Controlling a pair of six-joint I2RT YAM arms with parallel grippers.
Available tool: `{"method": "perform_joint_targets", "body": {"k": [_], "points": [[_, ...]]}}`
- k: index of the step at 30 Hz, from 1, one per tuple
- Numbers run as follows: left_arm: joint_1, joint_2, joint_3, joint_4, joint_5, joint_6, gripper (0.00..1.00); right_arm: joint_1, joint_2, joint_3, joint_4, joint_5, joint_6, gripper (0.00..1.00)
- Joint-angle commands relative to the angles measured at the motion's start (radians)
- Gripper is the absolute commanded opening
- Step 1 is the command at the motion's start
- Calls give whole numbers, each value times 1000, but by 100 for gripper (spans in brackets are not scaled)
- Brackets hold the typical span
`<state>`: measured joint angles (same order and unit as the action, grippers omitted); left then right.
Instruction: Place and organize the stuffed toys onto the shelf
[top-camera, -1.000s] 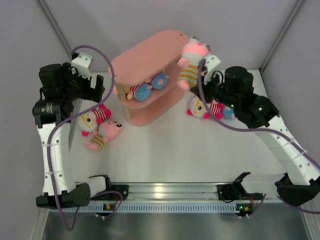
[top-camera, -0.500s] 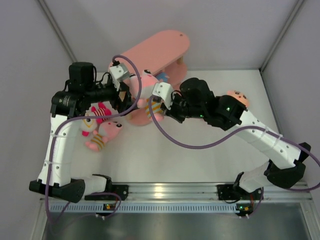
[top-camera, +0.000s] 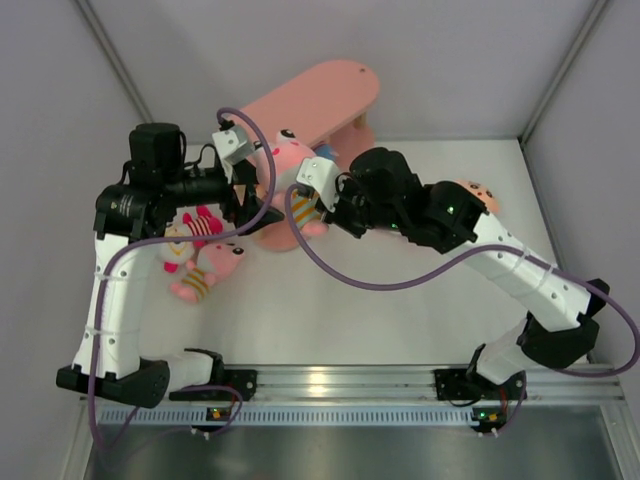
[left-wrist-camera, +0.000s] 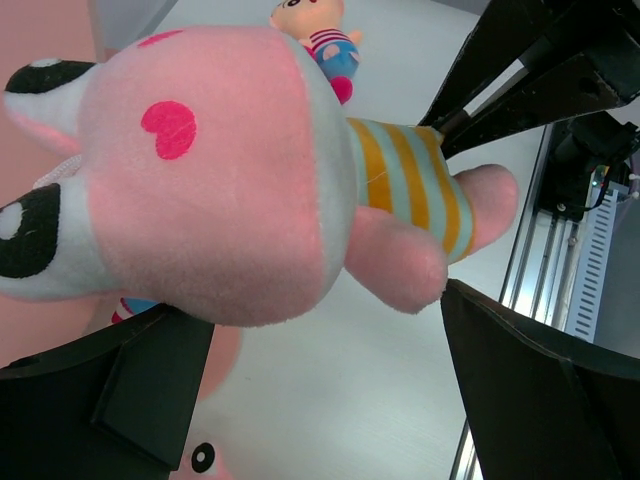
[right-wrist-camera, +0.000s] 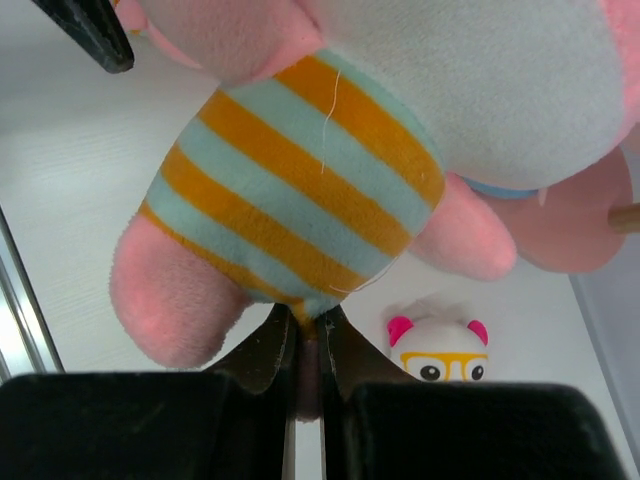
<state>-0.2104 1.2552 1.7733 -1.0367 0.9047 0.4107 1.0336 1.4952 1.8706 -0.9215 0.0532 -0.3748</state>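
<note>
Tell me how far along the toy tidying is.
Done: at least two toys on the pink three-tier shelf. In hand: right pincer pinches the pink-headed yellow-striped plush toy; left pincer open around it. Left: four plush toys lie on the white table.

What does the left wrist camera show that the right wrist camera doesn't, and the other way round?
Only the left wrist view shows the pink head and heart cheek of the yellow-striped toy, a small doll in blue trousers lying beyond it, and the left tool, wide open around the toy. Only the right wrist view shows the right tool pinching the fabric at the bottom of the toy's body and a white toy with yellow glasses. Both views show the toy's striped body and pink feet.
</note>
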Motion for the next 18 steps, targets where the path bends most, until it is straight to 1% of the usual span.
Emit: {"method": "perform_joint_targets", "body": {"k": [1,5,6,7,9,10,12,13,14,16,17,18], "points": [[-7,-10,29,0,65,-12,98,19,30,74,32,45,-4,0],[-24,32,72,3,10,-50,98,20,66,131,13,16,-10,0],[-32,42,105,3,-47,-61,99,20,77,137,10,4,-15,0],[-35,71,124,10,-75,-105,99,22,82,145,12,1,-19,0],[-38,91,150,33,-145,-148,98,23,83,144,15,-9,-32,0],[-38,99,152,47,-198,-167,97,23,83,144,18,-10,-32,0],[-38,113,152,61,-201,-173,87,23,82,145,19,-16,-36,0],[-38,115,152,61,-179,-173,80,23,79,145,19,-16,-36,0],[-38,115,153,63,-170,-174,62,23,76,144,21,-19,-36,0],[-40,116,153,70,-147,-173,37,23,69,142,23,-21,-41,0],[-40,115,155,78,-145,-173,12,25,63,142,32,-16,-41,0],[-40,116,156,79,-144,-176,0,23,62,142,39,-9,-41,0]]}}
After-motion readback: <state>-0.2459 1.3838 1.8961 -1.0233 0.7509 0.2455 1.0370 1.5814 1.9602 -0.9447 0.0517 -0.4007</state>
